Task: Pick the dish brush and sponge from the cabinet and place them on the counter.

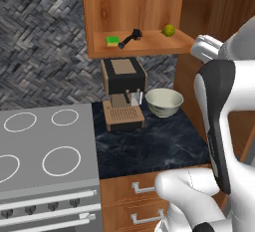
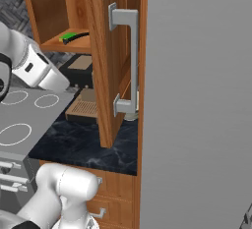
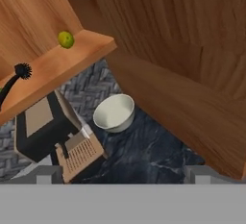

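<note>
Up beside the open cabinet (image 1: 149, 7), my pincer (image 3: 123, 177) shows as two grey tips at the bottom of the hand view, well apart, released and grasping nothing. On the cabinet shelf lie the sponge (image 1: 112, 41) at the left, the dish brush (image 1: 130, 38) just beside it with its bristled head toward the middle, and a round yellow-green fruit (image 1: 168, 30) further right. Below, on the black marbled bench (image 1: 149, 146), stand a dark coffee machine (image 1: 123, 94) and a pale bowl (image 1: 164, 101) next to it. Left of the bench sits the grey stovetop (image 1: 45, 146). The cabinet door (image 2: 110, 61) stands swung open, its grey bar handle (image 2: 132, 58) facing the right base view.
</note>
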{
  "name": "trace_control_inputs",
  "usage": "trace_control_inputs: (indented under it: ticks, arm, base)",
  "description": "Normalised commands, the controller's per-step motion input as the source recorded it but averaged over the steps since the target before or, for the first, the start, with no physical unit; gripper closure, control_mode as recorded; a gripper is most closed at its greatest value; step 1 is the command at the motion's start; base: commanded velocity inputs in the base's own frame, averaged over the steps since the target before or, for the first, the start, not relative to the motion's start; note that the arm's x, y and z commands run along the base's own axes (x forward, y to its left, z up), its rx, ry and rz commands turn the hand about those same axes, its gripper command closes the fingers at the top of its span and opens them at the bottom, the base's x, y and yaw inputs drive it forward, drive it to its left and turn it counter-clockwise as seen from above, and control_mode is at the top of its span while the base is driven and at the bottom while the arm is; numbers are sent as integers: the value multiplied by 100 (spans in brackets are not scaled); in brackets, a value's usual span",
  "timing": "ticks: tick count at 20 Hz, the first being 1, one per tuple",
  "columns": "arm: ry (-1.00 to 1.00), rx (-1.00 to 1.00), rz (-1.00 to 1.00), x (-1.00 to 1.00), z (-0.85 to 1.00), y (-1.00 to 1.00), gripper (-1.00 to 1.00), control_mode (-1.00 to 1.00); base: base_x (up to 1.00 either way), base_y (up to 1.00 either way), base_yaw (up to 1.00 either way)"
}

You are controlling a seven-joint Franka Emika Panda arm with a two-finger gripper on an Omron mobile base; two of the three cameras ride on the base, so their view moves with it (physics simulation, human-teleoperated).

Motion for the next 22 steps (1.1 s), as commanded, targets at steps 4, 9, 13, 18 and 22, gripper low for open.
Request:
trace_control_inputs:
  ticks: [4, 9, 13, 18, 22]
  arm:
    - [2, 0, 0, 28, 4, 23, -100, -100]
    - [3, 0, 2, 34, 0, 5, -100, -100]
    - [2, 0, 6, 33, 0, 0, -100, -100]
    - [0, 0, 10, 14, 0, 1, -100, -100]
    - [0, 0, 10, 0, 0, 7, -100, -100]
  base:
    - [0, 0, 0]
    - [0, 0, 0]
    - [0, 0, 0]
    - [0, 0, 0]
    - [0, 0, 0]
